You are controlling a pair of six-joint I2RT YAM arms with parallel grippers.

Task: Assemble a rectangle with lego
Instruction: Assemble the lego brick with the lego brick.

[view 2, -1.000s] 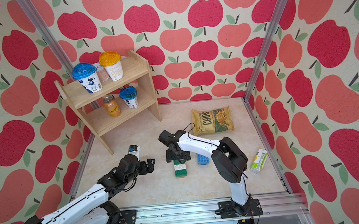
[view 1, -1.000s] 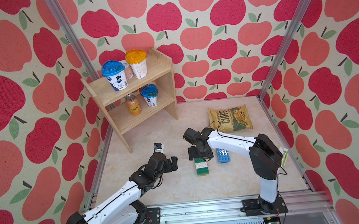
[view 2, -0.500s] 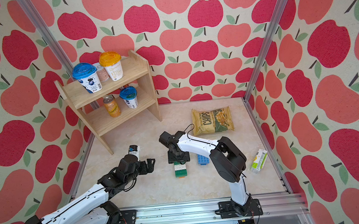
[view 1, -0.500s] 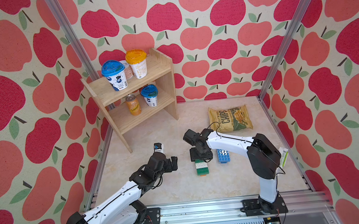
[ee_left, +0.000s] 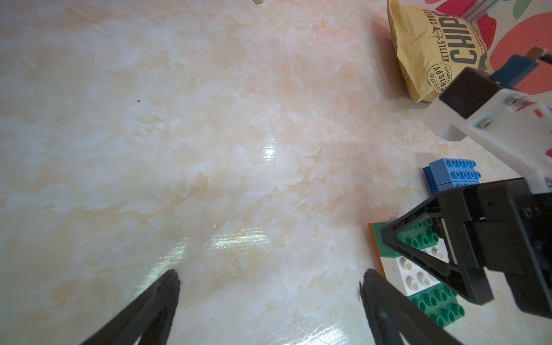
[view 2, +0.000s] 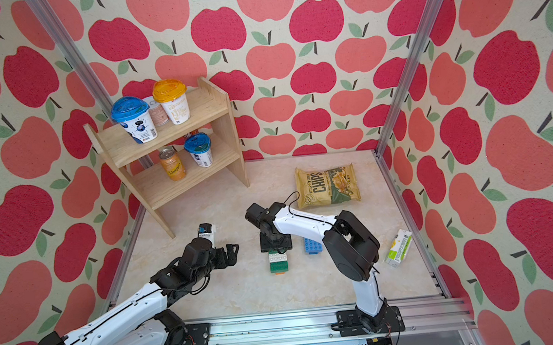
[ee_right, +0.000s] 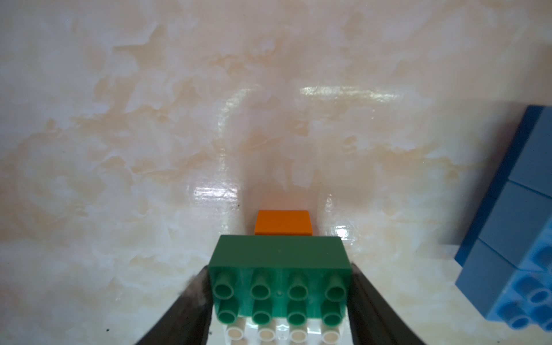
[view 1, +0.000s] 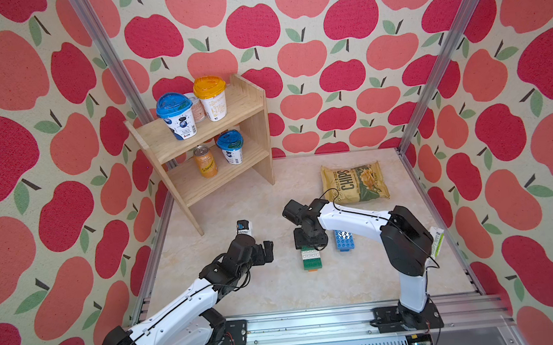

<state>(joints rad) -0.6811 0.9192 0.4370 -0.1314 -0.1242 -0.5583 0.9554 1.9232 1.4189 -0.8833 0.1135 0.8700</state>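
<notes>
You see apple-print walls on 3 sides, a glossy marbled floor, and a wooden 2-tier shelf at 10 o'clock.

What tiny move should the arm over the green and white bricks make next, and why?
Probably open the right pincer to release the green brick. Its fingers sit on either side of that brick, though firm contact is unclear. The bricks seem to rest on the table, so they can be let go.

White arms, black joints
</notes>
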